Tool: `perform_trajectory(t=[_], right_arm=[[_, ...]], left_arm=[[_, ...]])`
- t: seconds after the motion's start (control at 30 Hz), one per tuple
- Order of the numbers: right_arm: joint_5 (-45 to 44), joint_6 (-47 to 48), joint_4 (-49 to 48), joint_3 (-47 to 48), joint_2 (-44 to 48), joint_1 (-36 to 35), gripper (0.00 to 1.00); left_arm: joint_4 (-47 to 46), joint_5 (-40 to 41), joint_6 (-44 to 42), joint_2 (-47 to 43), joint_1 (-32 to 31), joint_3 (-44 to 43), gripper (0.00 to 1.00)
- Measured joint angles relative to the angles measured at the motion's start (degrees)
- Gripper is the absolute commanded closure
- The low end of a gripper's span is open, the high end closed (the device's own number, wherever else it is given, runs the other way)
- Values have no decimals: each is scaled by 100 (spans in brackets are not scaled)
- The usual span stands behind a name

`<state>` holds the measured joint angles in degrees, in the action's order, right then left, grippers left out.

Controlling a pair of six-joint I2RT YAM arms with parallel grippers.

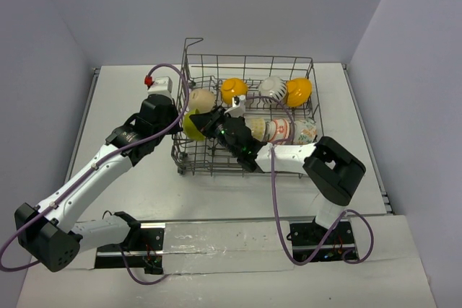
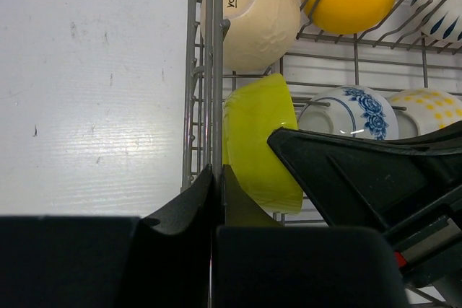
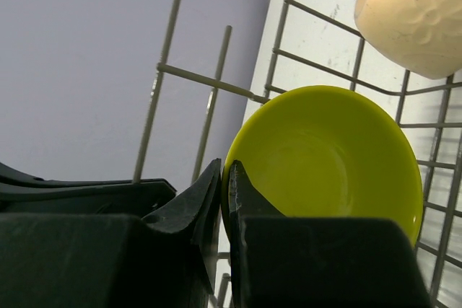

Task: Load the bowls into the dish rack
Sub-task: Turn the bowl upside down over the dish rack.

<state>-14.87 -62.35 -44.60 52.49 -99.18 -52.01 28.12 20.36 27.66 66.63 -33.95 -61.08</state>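
Observation:
The grey wire dish rack (image 1: 249, 169) stands mid-table. Inside it, by the left wall, the lime green bowl (image 1: 191, 128) (image 2: 256, 131) (image 3: 332, 156) is on edge, and my right gripper (image 1: 206, 122) (image 3: 225, 178) is shut on its rim. My left gripper (image 1: 180, 115) (image 2: 218, 177) is shut on the rack's left wall wire (image 2: 216, 70), just outside the green bowl. Also in the rack are a tan bowl (image 1: 203, 99) (image 2: 260, 16), two orange-yellow bowls (image 1: 232, 89) (image 1: 298, 90), a white striped bowl (image 1: 273, 88) and a blue-patterned bowl (image 2: 355, 110).
Three more patterned bowls (image 1: 278, 129) (image 1: 303, 132) lie under my right arm (image 2: 361, 171) in the rack's front row. The raised corner handle (image 1: 192, 42) is at the rack's far left. White table (image 2: 94, 84) lies left of the rack.

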Motion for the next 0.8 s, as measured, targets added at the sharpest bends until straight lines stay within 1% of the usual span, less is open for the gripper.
perform_trajectory(t=[0.23,0.8], right_arm=[[9,-4,431,-11,35,52,100],[133,-20,442,-11,35,20,100]], left_arm=[[-13,0,2,42,-4,0,100],[-31,-7,-4,79,-4,0,100]])
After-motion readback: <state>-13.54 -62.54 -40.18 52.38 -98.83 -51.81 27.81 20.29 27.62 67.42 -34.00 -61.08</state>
